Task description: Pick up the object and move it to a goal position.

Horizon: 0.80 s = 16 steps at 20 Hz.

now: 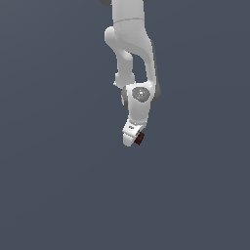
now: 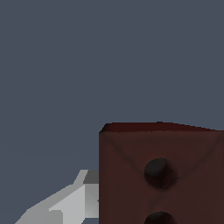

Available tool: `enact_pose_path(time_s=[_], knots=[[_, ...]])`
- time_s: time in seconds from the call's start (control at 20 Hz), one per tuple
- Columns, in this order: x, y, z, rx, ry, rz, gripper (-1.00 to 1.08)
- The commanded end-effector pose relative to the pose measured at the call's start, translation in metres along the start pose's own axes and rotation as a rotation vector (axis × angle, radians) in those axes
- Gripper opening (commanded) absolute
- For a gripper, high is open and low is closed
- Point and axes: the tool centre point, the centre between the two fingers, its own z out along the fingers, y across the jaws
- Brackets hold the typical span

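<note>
I see my gripper clamped on the dark red-brown object. Its face shows two round holes. I read no writing.

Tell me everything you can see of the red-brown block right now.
The block is tiny, dark red-brown and boxy, sitting at the tip of the white gripper. In the wrist view it fills the frame's corner: matte flat faces, faint diagonal creases, two round dark holes, against a grey finger. Whether it rests on anything cannot be told.

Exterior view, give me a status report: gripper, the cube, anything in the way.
Gripper low, jaws hidden, state unclear. Dark red-brown cube at its tip, looks held. Nothing seen blocking.
</note>
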Motion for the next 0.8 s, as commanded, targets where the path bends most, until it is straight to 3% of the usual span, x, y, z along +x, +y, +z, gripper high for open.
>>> enact_pose_path(time_s=[0.0,0.75], knots=[[0.0,0.0,0.001,0.0,0.0,0.0,-1.0],[0.011,-0.011,-0.012,-0.001,0.0,0.0,-1.0]])
